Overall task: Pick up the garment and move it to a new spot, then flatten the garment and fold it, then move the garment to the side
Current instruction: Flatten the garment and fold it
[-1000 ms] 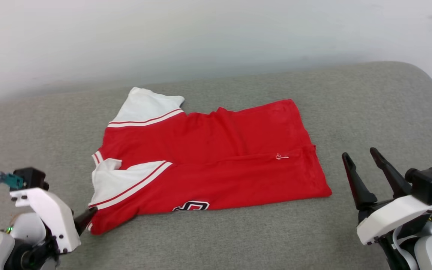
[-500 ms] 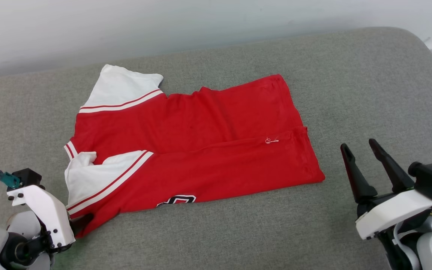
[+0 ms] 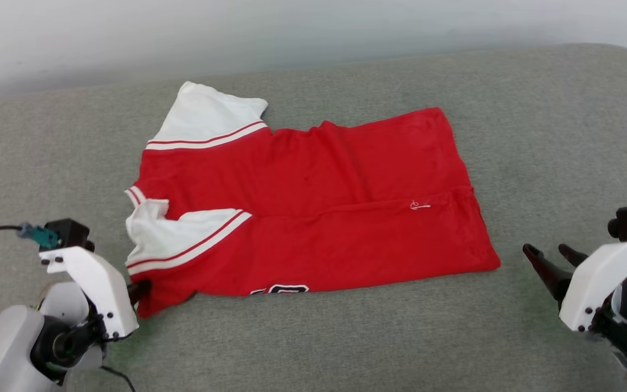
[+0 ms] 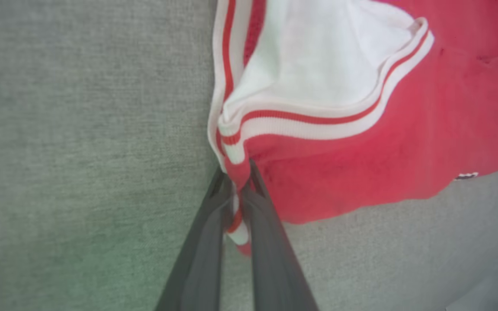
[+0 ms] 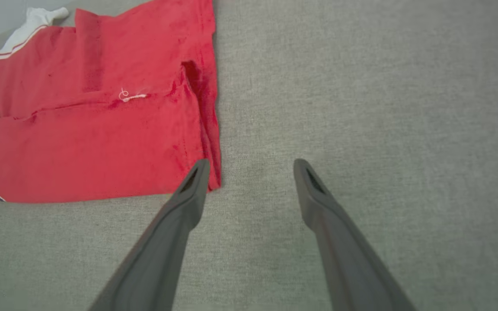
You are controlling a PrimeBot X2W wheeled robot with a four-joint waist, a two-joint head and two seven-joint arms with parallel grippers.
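**One pinched corner, one loose hem**

The garment (image 3: 313, 218) lies folded lengthwise across the middle of the head view, with its white sleeves toward the left of the frame. The left tool (image 4: 237, 190) is pinching a small bunch of striped trim at the lower-left corner. The right tool (image 5: 251, 170) is spread, just beside the lower-right hem corner. A pull from the left alone would likely drag the fold open or bunch it, and so slim a bite could slip. The right tool might catch only the top layer. The grey woven surface (image 3: 536, 136) looks padded and grippy, with a rounded corner at the upper right; a pale wall (image 3: 128, 38) runs along the top
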